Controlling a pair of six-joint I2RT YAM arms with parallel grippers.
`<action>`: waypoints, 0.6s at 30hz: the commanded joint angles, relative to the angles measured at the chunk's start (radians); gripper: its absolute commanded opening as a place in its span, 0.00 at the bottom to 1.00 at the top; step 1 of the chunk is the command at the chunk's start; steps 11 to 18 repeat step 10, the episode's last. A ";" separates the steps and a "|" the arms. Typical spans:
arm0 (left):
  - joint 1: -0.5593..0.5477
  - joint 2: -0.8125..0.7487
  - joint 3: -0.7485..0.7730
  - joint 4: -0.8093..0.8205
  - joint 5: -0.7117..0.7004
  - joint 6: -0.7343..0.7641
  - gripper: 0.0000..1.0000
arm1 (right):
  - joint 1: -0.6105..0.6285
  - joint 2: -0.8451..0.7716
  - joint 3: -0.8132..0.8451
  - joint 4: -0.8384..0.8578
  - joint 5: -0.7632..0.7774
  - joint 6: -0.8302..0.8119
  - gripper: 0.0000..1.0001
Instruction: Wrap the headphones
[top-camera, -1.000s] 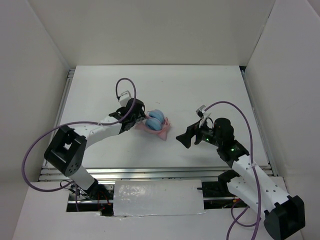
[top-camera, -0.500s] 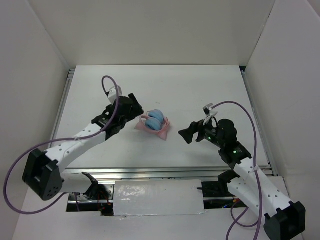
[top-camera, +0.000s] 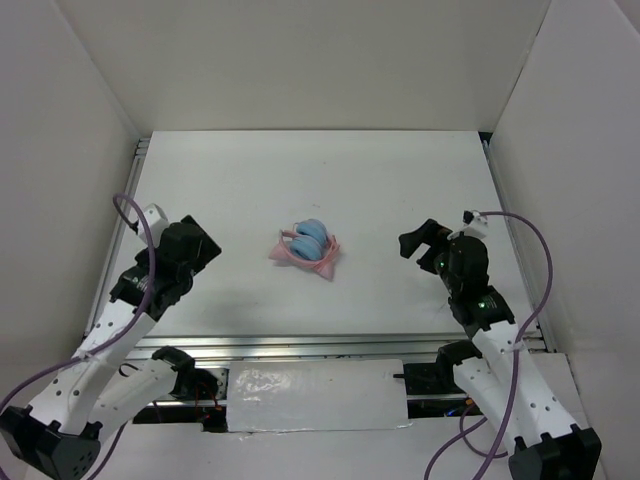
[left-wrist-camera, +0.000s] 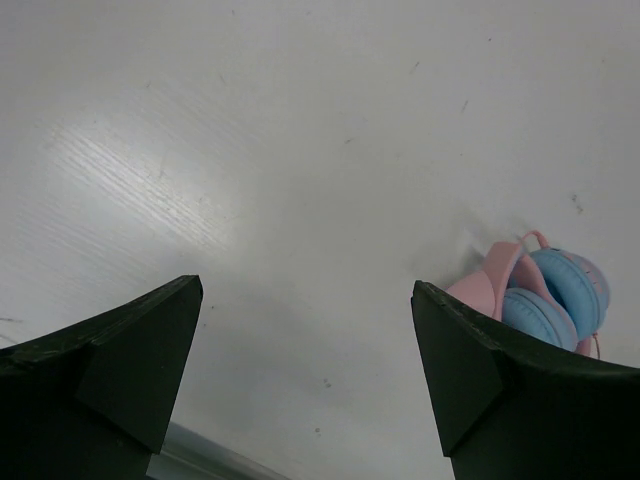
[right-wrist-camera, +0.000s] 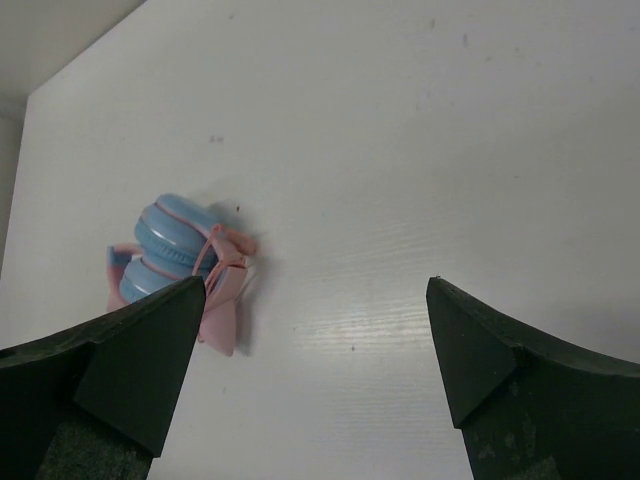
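The left tool (left-wrist-camera: 303, 285) is spread wide above the desk (top-camera: 350, 180), gripping nothing and touching nothing. The right tool (right-wrist-camera: 315, 280) is equally wide apart and also holds nothing. The headphones (top-camera: 308, 245) lie mid-desk between the two tools, well apart from both. They form a compact bundle, blue ear cups pressed together, pink headband and cable bunched against them.
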 joint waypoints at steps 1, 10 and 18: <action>0.044 -0.001 0.020 -0.050 0.064 0.009 0.99 | -0.017 -0.052 0.050 -0.084 0.142 0.070 1.00; 0.069 0.022 0.022 -0.037 0.109 0.032 0.99 | -0.034 -0.121 0.044 -0.138 0.198 0.052 1.00; 0.069 0.022 0.022 -0.037 0.109 0.032 0.99 | -0.034 -0.121 0.044 -0.138 0.198 0.052 1.00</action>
